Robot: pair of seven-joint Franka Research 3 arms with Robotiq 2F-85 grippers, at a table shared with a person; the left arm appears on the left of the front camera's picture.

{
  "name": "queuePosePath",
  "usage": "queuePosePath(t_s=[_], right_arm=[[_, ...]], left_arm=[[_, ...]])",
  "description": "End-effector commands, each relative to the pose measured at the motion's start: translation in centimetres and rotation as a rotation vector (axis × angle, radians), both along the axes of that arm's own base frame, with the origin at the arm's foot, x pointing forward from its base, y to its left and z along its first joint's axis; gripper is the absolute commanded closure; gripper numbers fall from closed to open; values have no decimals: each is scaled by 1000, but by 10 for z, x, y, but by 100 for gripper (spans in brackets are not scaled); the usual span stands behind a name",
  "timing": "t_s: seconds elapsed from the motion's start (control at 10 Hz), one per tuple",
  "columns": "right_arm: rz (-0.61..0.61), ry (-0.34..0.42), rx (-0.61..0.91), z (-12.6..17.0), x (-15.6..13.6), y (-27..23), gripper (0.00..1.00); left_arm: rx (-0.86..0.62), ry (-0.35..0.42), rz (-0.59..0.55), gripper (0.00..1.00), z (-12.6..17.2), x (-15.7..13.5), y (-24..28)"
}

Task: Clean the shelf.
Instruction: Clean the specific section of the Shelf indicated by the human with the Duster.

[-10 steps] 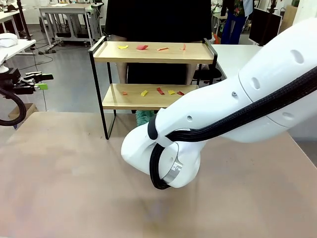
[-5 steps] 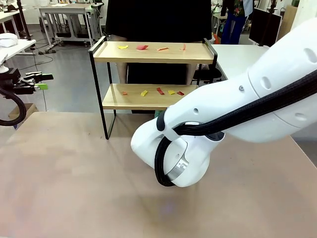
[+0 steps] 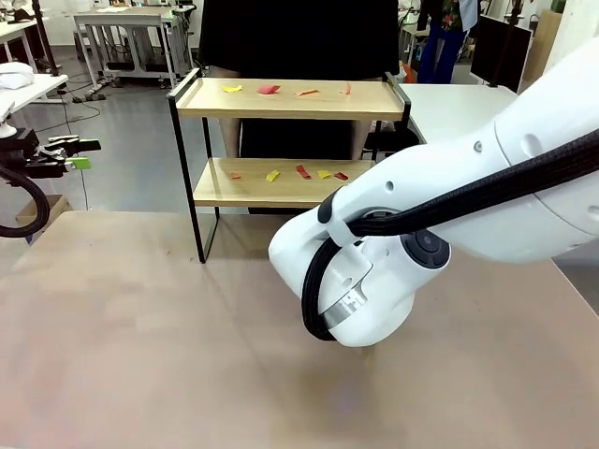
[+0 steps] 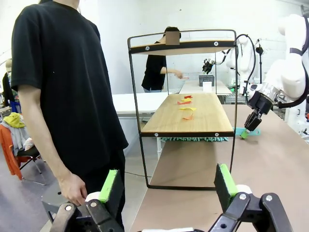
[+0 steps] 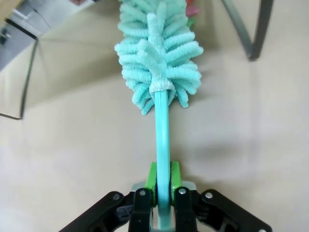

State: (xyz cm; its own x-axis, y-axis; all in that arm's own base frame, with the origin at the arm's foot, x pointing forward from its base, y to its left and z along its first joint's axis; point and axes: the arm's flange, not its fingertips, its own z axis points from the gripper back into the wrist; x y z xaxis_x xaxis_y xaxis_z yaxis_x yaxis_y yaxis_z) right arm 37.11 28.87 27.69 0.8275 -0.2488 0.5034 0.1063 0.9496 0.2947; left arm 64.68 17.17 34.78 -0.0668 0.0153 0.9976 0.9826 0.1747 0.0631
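Left gripper (image 4: 169, 191): jaws wide apart, empty; off the table's left end, facing the shelf endwise.
Right gripper (image 5: 162, 193): jaws clamped on the duster handle, low over the table (image 3: 122, 327).
Duster (image 5: 158, 53): teal; fluffy head points under the shelf, below its lower board; touches neither board.
Shelf (image 3: 187, 168): upright near the table's far edge.
Scraps (image 3: 269, 90): coloured bits, several on each board; none appear cleared.
Person (image 4: 63, 87): stands just behind the shelf, hands off it.
Progress: early, by the look of it; tool gripped, both boards left to sweep.
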Motion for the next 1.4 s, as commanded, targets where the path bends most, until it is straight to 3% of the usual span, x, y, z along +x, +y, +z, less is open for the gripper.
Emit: queuePosePath(t_s=[0.0, 0.4, 0.9, 1.0, 1.3], right_arm=[[-53, 28, -124, 79, 15, 5, 87], [-134, 20, -188, 100, 5, -26, 87], [-220, -62, -296, 105, 3, -33, 87], [-95, -17, -64, 58, -2, -35, 87], [-95, -17, -64, 58, -2, -35, 87]], left_arm=[[5, -14, -2, 0, 2, -2, 0], [5, -14, -2, 0, 2, -2, 0], [5, -14, -2, 0, 2, -2, 0], [5, -14, -2, 0, 2, -2, 0], [5, -14, -2, 0, 2, -2, 0]])
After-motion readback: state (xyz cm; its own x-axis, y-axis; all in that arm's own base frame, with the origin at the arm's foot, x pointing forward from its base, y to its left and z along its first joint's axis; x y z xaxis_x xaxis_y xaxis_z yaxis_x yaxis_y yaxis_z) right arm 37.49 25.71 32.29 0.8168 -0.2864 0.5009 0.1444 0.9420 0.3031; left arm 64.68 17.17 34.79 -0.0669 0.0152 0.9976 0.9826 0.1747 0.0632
